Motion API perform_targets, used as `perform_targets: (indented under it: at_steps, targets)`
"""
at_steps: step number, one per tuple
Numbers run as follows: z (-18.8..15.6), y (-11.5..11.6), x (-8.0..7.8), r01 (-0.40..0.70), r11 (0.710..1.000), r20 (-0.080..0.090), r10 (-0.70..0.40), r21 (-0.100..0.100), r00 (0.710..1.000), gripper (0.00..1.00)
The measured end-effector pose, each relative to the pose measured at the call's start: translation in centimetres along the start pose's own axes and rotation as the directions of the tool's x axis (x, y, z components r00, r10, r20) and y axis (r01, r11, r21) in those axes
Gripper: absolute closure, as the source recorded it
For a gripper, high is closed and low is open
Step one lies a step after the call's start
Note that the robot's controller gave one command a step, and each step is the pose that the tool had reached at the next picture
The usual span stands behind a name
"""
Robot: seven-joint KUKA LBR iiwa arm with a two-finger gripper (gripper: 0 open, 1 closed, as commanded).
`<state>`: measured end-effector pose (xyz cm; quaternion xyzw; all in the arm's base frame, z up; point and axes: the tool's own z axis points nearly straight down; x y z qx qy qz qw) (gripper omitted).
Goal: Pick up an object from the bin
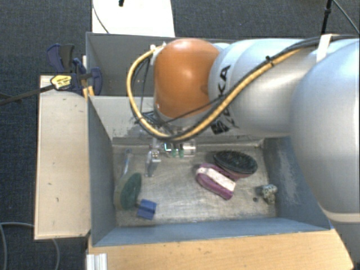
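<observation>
At ten o'clock in the bin (101,167), approach step with gripper (152,163) low, claw width impossible to tell; next probably needs settling over the dark green oval thing (129,190) at its seven o'clock.

A green oval pad (129,190) lies by the left wall of the bin (185,206), a blue block (146,209) just beside it. Right of middle, a purple-and-white bar (215,182) touches a dark oval brush (235,162) — a small grey bit (269,192) lies apart.

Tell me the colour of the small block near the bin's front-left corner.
The small block is blue, clearest in the camera view.
</observation>
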<state>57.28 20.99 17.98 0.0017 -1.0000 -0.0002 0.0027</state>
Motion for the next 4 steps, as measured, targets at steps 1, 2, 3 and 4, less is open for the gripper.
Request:
perform_targets:
  at_steps: [1,2,3,4]
  targets:
    - [11.1,3.2,2.7,0.229,0.973,0.001,-0.229,0.006,0.973,0.00]
    - [10.8,3.1,2.6,0.220,0.975,0.001,-0.220,0.007,0.975,1.00]
    - [-1.2,1.5,2.8,0.229,0.973,0.015,-0.229,0.000,0.973,1.00]
    - [-7.8,1.7,2.8,0.221,0.975,0.016,-0.221,0.000,0.975,1.00]
